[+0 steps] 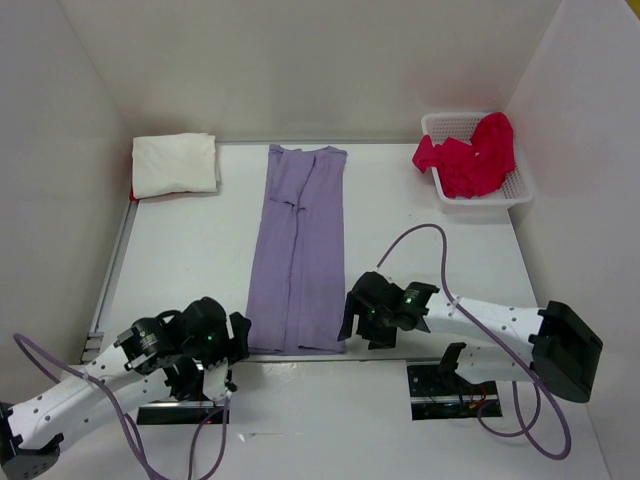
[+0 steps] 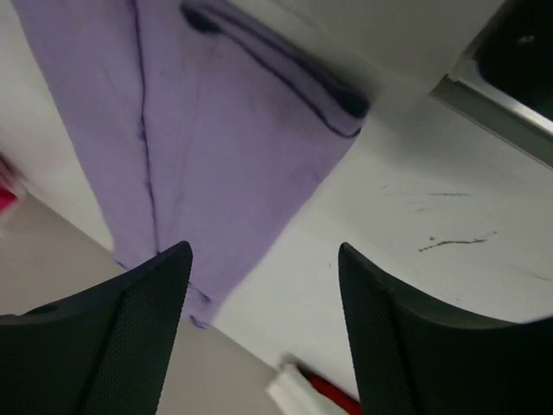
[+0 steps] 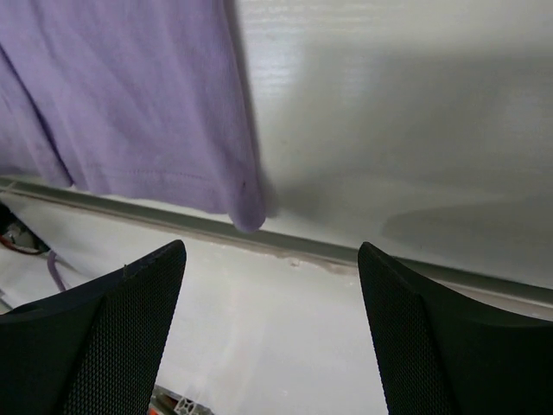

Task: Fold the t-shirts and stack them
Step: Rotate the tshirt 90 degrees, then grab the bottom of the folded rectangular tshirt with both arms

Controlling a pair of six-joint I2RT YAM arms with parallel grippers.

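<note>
I read the step as the crosswise fold of the lavender t-shirt [image 1: 298,250], which lies as 1 long strip running away from both pincers across the table [image 1: 420,250]. The left pincer [image 2: 263,259] stands wide with nothing between its jaws, just left of the strip's near corner. The right pincer [image 3: 270,255] is equally wide and empty, and the other near corner lies just ahead and to its left.

To do it well, I would bring each pincer in over its own corner, bite deep enough to catch every layer, lift both together and carry the hem straight away from me, keeping even tension so the edges land square.

I cannot count the layers at the hem from either wrist view. Far ahead of the left pincer the off-white t-shirt [image 1: 175,164] sits folded on the red t-shirt [image 1: 133,193], of which only a sliver shows. Far beyond the right pincer the pinkish red t-shirt [image 1: 470,155] is bunched in the basket [image 1: 520,195], and I cannot tell whether it is 1 garment or more.
</note>
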